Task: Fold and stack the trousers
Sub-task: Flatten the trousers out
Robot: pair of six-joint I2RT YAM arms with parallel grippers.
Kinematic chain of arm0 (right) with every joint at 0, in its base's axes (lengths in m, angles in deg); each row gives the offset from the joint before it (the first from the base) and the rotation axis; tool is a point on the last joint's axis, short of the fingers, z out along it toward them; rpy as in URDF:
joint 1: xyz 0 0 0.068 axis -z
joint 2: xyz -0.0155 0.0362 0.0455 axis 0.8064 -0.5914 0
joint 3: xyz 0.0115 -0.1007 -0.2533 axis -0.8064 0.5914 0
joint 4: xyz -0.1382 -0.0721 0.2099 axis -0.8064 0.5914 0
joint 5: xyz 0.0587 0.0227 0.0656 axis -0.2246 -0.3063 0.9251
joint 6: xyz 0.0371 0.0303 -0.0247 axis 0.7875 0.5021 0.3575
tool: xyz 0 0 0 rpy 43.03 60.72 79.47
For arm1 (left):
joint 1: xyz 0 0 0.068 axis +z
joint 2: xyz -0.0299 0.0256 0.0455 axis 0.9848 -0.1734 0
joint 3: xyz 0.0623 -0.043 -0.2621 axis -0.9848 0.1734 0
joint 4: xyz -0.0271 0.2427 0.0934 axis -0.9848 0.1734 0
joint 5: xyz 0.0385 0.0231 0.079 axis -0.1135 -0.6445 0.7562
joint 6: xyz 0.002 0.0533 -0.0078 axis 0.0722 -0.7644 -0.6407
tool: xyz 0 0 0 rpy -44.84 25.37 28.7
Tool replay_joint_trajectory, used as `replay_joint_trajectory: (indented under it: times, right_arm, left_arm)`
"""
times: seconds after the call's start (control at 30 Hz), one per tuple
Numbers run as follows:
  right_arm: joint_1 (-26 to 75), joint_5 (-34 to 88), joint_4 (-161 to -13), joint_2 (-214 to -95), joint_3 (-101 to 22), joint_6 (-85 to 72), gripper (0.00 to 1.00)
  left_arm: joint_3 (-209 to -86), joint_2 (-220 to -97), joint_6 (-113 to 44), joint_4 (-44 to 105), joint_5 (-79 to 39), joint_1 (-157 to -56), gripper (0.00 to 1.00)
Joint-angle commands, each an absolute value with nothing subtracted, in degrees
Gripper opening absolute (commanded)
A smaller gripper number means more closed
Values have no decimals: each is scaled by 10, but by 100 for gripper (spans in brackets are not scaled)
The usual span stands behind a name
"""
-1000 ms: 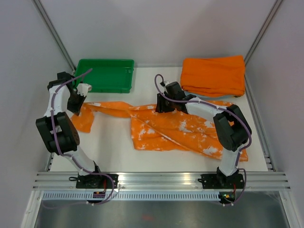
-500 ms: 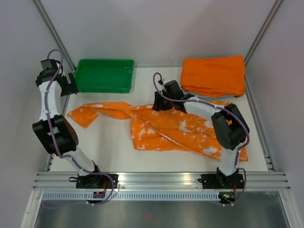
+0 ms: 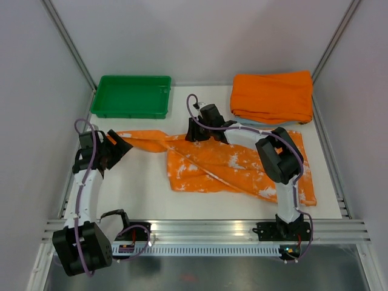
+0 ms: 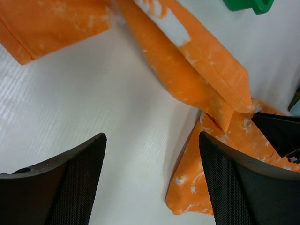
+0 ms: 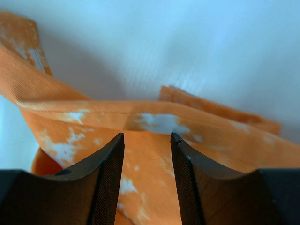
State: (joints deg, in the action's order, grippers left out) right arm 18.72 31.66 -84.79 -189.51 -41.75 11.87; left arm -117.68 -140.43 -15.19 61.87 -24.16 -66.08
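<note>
Folding looks barely begun: the trousers [image 3: 230, 167] sprawl twisted across mid-frame, the left gripper [image 3: 121, 148] gapes empty at left, and the right gripper [image 3: 193, 130] stands half-parted at their upper-centre edge, though I cannot tell whether it grips.

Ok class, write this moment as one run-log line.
left tool open, empty, above table | right tool down at trousers, grip unclear | trousers spread out, unfolded

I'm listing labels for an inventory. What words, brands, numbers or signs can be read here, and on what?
None can be read: the trousers, the green tray and the folded orange cloth show no lettering, label or sign in any view.
</note>
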Motion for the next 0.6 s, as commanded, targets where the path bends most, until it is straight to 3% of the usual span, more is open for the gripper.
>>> replay_joint_trajectory:
  times: [0.0, 0.27, 0.57]
  right_arm:
    - [167, 327, -896, -1939, -477, 133, 51]
    - [160, 235, -921, -2004, -544, 149, 51]
    - [161, 213, -879, -2092, -671, 131, 52]
  left_arm:
    - [-1134, -1392, -61, 503, -254, -663, 85]
    - [-1089, -1461, 2, 356, -245, -663, 83]
    - [-1099, -1568, 66, 205, -191, -665, 79]
